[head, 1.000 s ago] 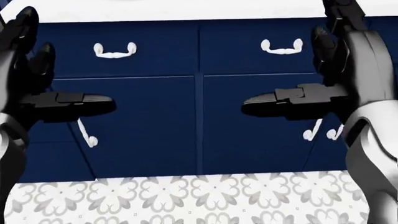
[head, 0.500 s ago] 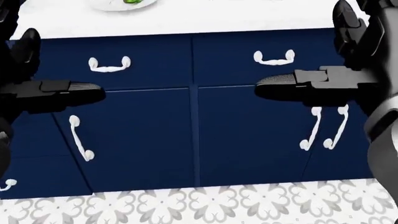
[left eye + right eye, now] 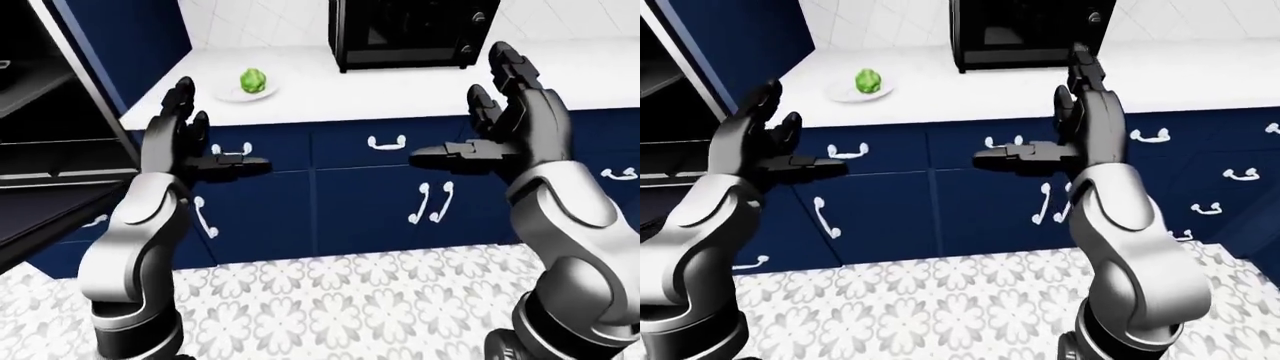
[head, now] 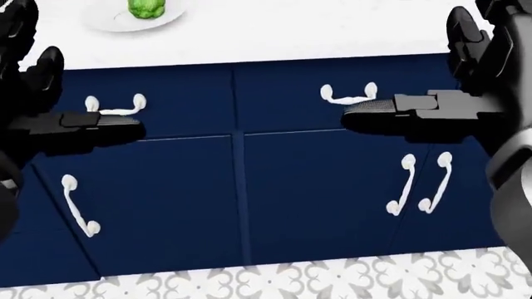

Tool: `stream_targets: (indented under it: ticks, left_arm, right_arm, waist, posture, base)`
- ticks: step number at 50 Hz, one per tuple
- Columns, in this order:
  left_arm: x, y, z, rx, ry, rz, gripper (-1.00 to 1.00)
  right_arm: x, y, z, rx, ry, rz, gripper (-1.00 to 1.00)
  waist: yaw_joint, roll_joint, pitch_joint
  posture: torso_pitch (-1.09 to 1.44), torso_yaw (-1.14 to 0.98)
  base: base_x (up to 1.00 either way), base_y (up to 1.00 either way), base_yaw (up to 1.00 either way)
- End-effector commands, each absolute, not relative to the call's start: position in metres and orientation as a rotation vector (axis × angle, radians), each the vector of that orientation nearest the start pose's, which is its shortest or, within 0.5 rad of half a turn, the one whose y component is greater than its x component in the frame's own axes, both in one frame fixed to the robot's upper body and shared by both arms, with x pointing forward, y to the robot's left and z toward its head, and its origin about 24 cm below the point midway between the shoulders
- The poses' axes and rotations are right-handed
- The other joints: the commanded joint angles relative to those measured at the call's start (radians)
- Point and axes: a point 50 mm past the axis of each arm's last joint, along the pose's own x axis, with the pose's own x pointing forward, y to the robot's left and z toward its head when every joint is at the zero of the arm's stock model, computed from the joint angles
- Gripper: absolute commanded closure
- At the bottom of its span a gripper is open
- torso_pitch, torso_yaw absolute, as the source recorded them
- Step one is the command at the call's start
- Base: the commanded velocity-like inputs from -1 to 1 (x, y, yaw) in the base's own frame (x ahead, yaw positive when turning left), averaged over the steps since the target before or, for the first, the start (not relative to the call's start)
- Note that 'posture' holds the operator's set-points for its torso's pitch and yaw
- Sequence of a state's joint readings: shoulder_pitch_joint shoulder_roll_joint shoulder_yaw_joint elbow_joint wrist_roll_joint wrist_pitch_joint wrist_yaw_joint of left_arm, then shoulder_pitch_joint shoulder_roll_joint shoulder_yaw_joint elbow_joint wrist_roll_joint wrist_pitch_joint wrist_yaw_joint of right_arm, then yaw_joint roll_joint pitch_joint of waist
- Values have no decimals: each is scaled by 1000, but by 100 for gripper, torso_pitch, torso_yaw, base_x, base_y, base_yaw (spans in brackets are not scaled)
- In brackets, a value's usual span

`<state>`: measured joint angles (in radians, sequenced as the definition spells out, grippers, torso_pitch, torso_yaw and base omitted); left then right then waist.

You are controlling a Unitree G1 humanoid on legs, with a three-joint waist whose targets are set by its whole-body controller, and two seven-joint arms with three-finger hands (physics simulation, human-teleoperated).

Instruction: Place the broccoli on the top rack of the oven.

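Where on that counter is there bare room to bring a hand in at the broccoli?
The white counter is bare between the broccoli's plate and the black countertop appliance, and along its near edge. The broccoli is the only small item. It is tighter on the view's left, by the open oven.

Green broccoli (image 3: 253, 80), navy cabinets (image 3: 360, 202) (white handles (image 3: 387, 142)).

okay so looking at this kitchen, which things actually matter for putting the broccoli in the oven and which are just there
For the job:
- broccoli, on the white plate
- open oven at the left-eye view's left edge
- left hand and right hand, both open, holding nothing

Just there:
- black countertop appliance
- blue cabinets with white handles
- patterned floor
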<state>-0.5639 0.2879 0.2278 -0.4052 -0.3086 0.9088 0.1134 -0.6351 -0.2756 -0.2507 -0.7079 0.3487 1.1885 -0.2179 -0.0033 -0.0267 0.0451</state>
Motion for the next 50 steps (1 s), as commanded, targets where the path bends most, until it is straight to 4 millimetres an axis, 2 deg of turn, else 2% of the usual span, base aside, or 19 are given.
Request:
stream_targets:
  ticks: [1,5,7,10,16,18,20,21,22,23,26,31,35,36,37,39,43,45,50]
  left_arm:
    - [296,196,238,-5,-198,76,-100]
    - [297,196,238,-6,-196,77,-100]
    - [296,196,238,-7,-196,76,-100]
    - [297,196,237,-5,-194,76,-100]
    - [297,195,237,-1,-194,77,-100]
    - [296,195,238,-2,-195,77,-100]
    - [296,195,239,-2,-196,77,-100]
    - [297,195,239,-2,-197,76,-100]
    - [297,195,239,-2,-196,76,-100]
    - [297,195,239,-1,-195,76,-100]
    - [297,195,239,-2,-196,76,-100]
    - [295,195,240,-4,-196,78,-100]
    - [296,195,240,-5,-196,78,-100]
    - [296,195,241,-4,-196,78,-100]
    - [296,195,239,-4,-195,79,-100]
    - [296,195,240,-5,-196,78,-100]
    - [297,195,238,-4,-195,78,-100]
    - [297,194,239,-5,-195,77,-100]
    - [296,194,241,-2,-198,77,-100]
  right_arm:
    - [260,-172,270,-21,-261,-47,-100]
    - [260,-172,270,-19,-262,-47,-100]
    - [261,-172,270,-19,-261,-46,-100]
    - [260,-172,271,-19,-263,-47,-100]
    - [260,-172,271,-21,-264,-47,-100]
    - [260,-172,271,-22,-264,-44,-100]
    - [260,-171,271,-23,-262,-43,-100]
    - [260,-171,271,-24,-261,-43,-100]
    - [261,-171,271,-24,-261,-42,-100]
    - [260,-171,271,-24,-260,-42,-100]
    - [261,-171,270,-22,-260,-40,-100]
    - [261,-171,271,-23,-263,-38,-100]
    - [260,-170,271,-23,-262,-38,-100]
    - [260,-170,272,-23,-263,-38,-100]
    - [260,-171,271,-22,-263,-39,-100]
    - [260,-171,271,-22,-263,-39,-100]
    - [261,-170,270,-23,-262,-34,-100]
    - [261,-170,271,-21,-262,-35,-100]
    - [260,-169,271,-22,-262,-33,-100]
  waist:
    - [4,3,-16]
    - [-3,53,-12]
    - [-9,111,-30]
    - [-3,103,-25]
    - [10,49,-22]
    - [14,21,-23]
    - [18,-31,-35]
    - [23,-36,-46]
    - [10,-19,-33]
    - [14,-33,-27]
    - [7,-17,-34]
    - [2,29,-18]
    - [-8,118,-44]
    - [-4,73,-36]
    - [0,83,-32]
    - [3,70,-28]
    - [7,16,-15]
    - [10,-28,-21]
    - [-2,-23,-38]
  posture:
    - [0,0]
    - [0,0]
    - [0,0]
    - [0,0]
    - [0,0]
    - [0,0]
    - [0,0]
    - [0,0]
    - [0,0]
    - [0,0]
    - [0,0]
    - [0,0]
    - [0,0]
    - [0,0]
    - [0,0]
    - [0,0]
    - [0,0]
    - [0,0]
    - [0,0]
  base:
    - [20,0,0]
    - [18,0,0]
    - [17,0,0]
    - [17,0,0]
    - [17,0,0]
    - [15,0,0]
    - [14,0,0]
    - [14,2,0]
    - [14,4,0]
    - [14,5,0]
    - [15,7,0]
    - [13,7,0]
    - [13,16,0]
    - [13,24,0]
    - [12,28,0]
    - [13,29,0]
    - [13,29,0]
    - [13,30,0]
    - [13,30,0]
